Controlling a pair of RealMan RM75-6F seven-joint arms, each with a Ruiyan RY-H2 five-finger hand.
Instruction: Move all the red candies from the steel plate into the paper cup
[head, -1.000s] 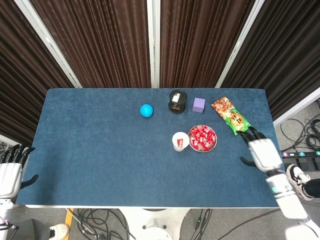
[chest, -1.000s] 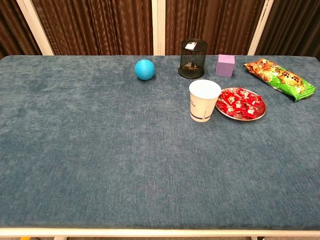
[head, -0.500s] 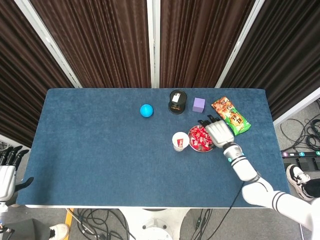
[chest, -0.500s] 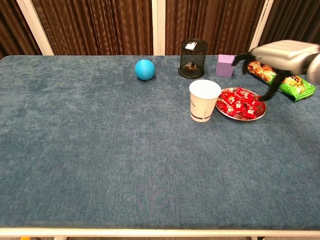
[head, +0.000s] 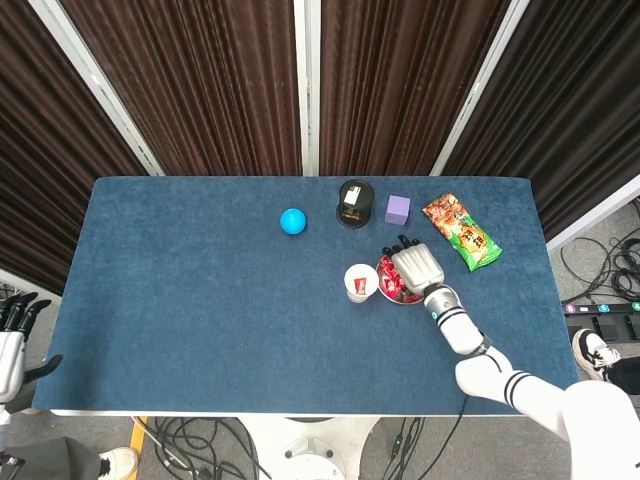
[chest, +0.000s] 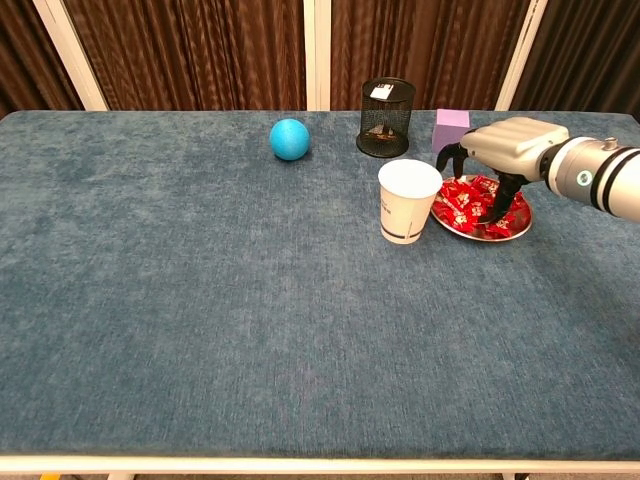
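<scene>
Many red candies (chest: 468, 205) lie heaped in the steel plate (chest: 515, 229), right of centre on the blue table (chest: 200, 300). Paper cup (chest: 408, 200): upright, just left of the plate, nearly touching its rim; the head view shows something red inside (head: 359, 286).

Right hand (chest: 505, 150): palm down over the plate, fingers (chest: 502, 195) curled down into the candies; whether they grasp any cannot be told. Its arm (head: 500, 375) reaches in from the near right.

Left hand (head: 10, 340): off the near left edge of the table, well apart from everything, fingers straight and spread, holding nothing.

Farther back, left to right:
- blue ball (chest: 290, 139)
- black mesh cup (chest: 386, 118), with a small white tag
- purple cube (chest: 451, 129), partly behind the right hand
- snack packet (head: 460, 231), orange and green, lying flat toward the far right

Dark curtains (head: 200, 80) hang behind the table.
</scene>
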